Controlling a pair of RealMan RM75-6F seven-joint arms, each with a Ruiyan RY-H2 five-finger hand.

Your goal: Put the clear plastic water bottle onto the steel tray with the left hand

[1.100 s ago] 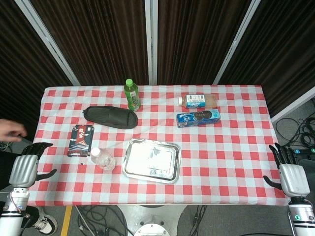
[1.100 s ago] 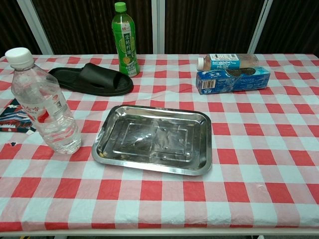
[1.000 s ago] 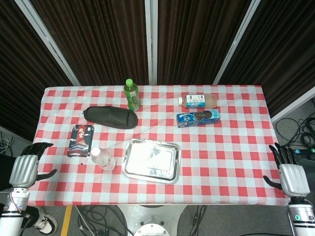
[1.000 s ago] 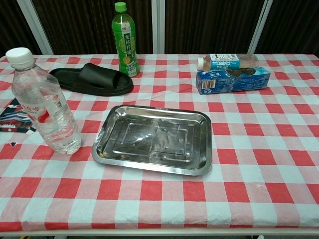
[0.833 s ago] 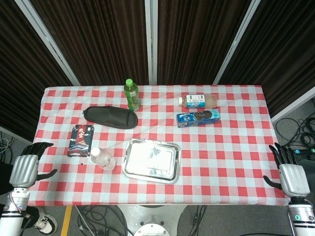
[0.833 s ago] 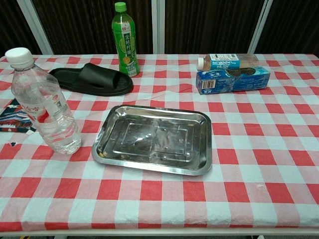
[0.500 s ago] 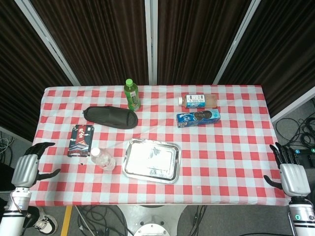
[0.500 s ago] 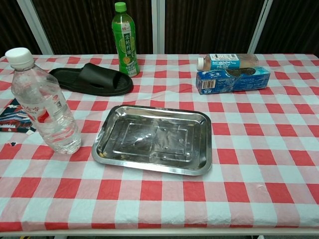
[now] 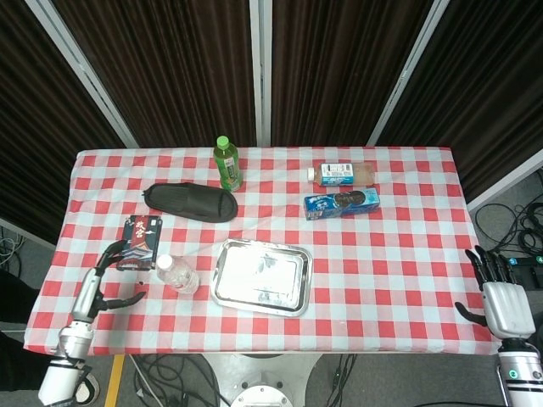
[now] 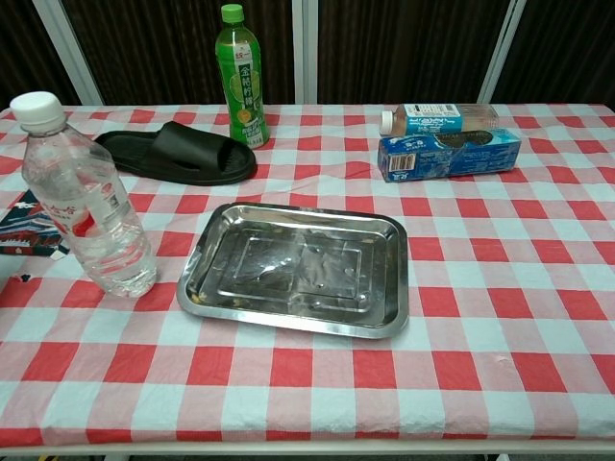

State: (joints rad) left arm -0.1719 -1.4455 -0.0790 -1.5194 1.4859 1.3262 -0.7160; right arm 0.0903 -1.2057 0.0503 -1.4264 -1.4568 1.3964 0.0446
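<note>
Clear plastic water bottle [image 10: 85,197] stands upright, long axis vertical, white cap up, toward the front-left part of the bench [image 9: 399,280]. Body transparent and ribbed, with a pale label carrying red marks. It sits just beside the left rim of the steel tray [image 10: 298,270], apart from it, not on it.

Steel tray lies flat near the front edge of the bench, about mid-width, long side running left to right; shiny, nothing in it.

Left hand [image 9: 109,275] is over the front-left part of the bench, near the bottle on its left side, not touching it. Fingers spread and lightly curved, thumb set apart, holding nothing. Chest view does not show this hand.

Dark snack packet [image 9: 140,241] lies flat just behind the bottle, toward the left edge. Black slipper [image 10: 178,153] lies further back, long axis left to right. Green drink bottle [image 10: 241,77] stands upright by the rear edge, behind the slipper.

Blue biscuit packet [image 10: 449,154] lies on its side in the rear-right part; a capped drink bottle with blue label [image 10: 437,117] lies on its side just behind it.

Right hand [image 9: 505,305] is off the front-right corner of the bench, fingers spread, holding nothing.

Red-and-white checked cloth covers the bench.
</note>
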